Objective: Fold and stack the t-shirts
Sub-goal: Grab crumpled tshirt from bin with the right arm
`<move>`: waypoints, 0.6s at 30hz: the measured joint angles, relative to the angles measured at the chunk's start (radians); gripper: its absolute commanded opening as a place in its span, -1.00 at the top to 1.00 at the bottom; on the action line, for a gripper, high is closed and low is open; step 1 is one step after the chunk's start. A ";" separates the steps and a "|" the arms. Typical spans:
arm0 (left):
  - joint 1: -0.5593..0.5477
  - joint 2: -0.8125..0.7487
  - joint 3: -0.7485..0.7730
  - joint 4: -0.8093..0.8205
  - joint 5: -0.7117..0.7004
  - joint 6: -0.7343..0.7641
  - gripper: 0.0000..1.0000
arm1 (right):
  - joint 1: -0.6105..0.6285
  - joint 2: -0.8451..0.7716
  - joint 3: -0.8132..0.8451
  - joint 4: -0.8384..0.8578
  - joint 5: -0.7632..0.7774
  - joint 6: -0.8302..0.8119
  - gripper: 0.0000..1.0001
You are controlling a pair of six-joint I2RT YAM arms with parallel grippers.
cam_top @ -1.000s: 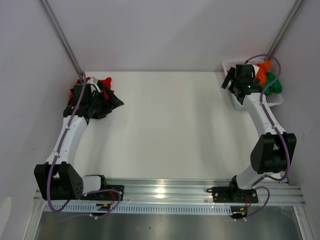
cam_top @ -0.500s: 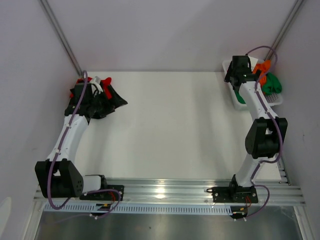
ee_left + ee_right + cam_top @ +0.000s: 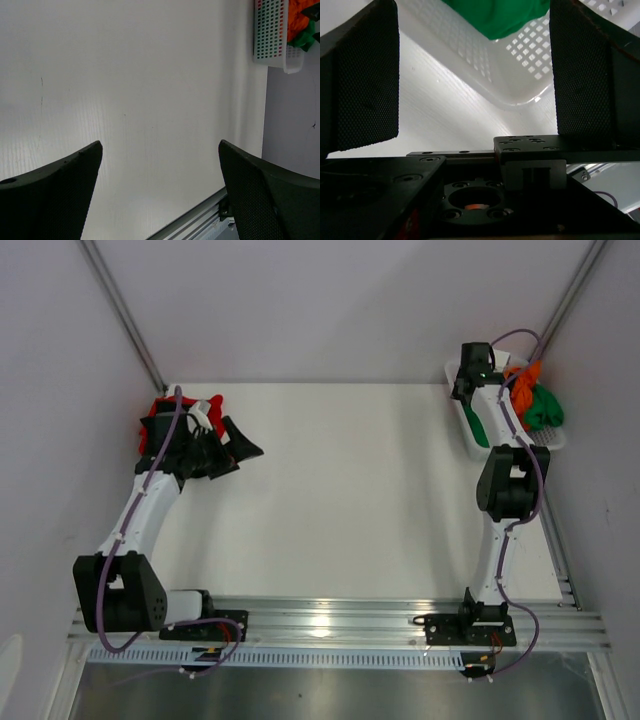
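A red t-shirt (image 3: 158, 410) lies bunched at the far left of the table, with dark cloth beside it that I cannot tell apart from the arm. My left gripper (image 3: 228, 440) (image 3: 160, 145) hovers just to its right, open and empty, over bare table. An orange t-shirt (image 3: 524, 380) (image 3: 298, 14) and a green t-shirt (image 3: 541, 406) (image 3: 496, 17) lie in the white lattice basket (image 3: 472, 436) (image 3: 520, 60) at the far right. My right gripper (image 3: 468, 368) (image 3: 472, 65) is open and empty at the basket's far left corner. No magenta t-shirt is in view.
The right arm is stretched out towards the basket, its gripper's own body filling the lower right wrist view. Grey walls close in on both sides. A metal rail (image 3: 330, 620) runs along the near edge. The basket (image 3: 272, 31) also shows in the left wrist view.
My right arm has lowered its gripper and moved it a little farther back at the basket's far left corner. My left gripper has shifted slightly right.
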 measured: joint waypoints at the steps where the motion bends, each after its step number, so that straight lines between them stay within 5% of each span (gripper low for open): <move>1: 0.000 0.000 -0.008 0.001 0.003 0.000 -0.99 | -0.007 0.024 0.029 -0.004 0.010 0.000 -0.99; 11: 0.000 0.000 -0.041 -0.006 0.019 0.009 -0.99 | -0.085 0.130 0.134 -0.029 0.065 0.034 -0.96; 18: 0.000 -0.005 -0.041 -0.051 0.018 0.037 -0.99 | -0.151 0.147 0.101 -0.008 -0.053 0.114 -0.91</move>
